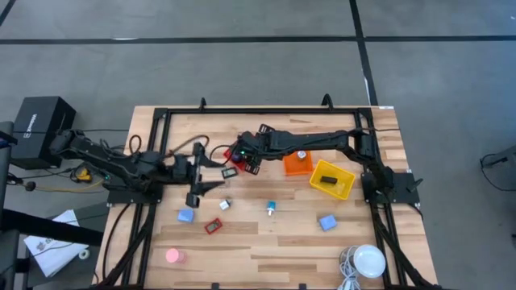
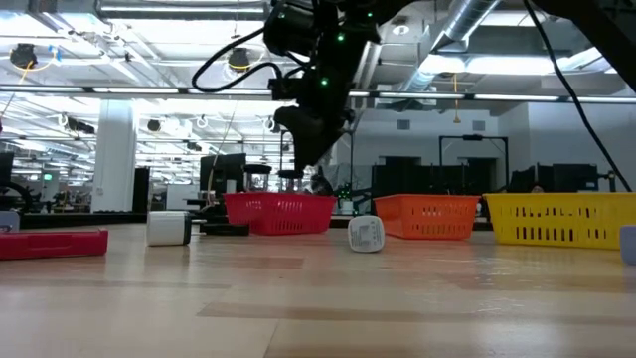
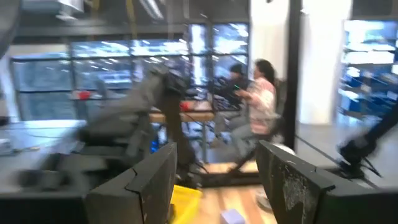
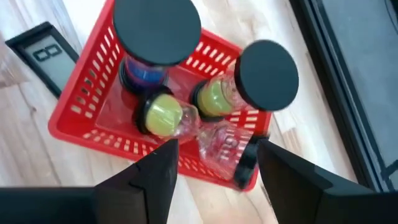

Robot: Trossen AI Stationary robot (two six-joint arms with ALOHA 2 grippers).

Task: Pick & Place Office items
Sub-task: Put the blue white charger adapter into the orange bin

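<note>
My right gripper (image 4: 214, 154) is open and hangs over the red basket (image 4: 81, 106), fingers pointing down and clear of its rim, as the low view (image 2: 301, 149) shows. In the basket lie clear sand timers with black end caps (image 4: 155, 25) and yellow-green or blue-purple sand. A black rectangle (image 1: 229, 171) lies beside the basket. My left gripper (image 1: 214, 172) is open and empty, held level left of the basket. Blue blocks (image 1: 185, 215) (image 1: 326, 222), a red-framed piece (image 1: 213, 227), a pink disc (image 1: 172, 256) and a silvery bit (image 1: 225, 205) rest flat on the table.
The orange basket (image 1: 297, 163) and the yellow basket (image 1: 332, 179), which has a black item inside, stand right of the red one. A white round lamp (image 1: 367, 262) sits at the near right corner. A black frame (image 1: 161, 121) borders the table. People sit in the room beyond (image 3: 261, 93).
</note>
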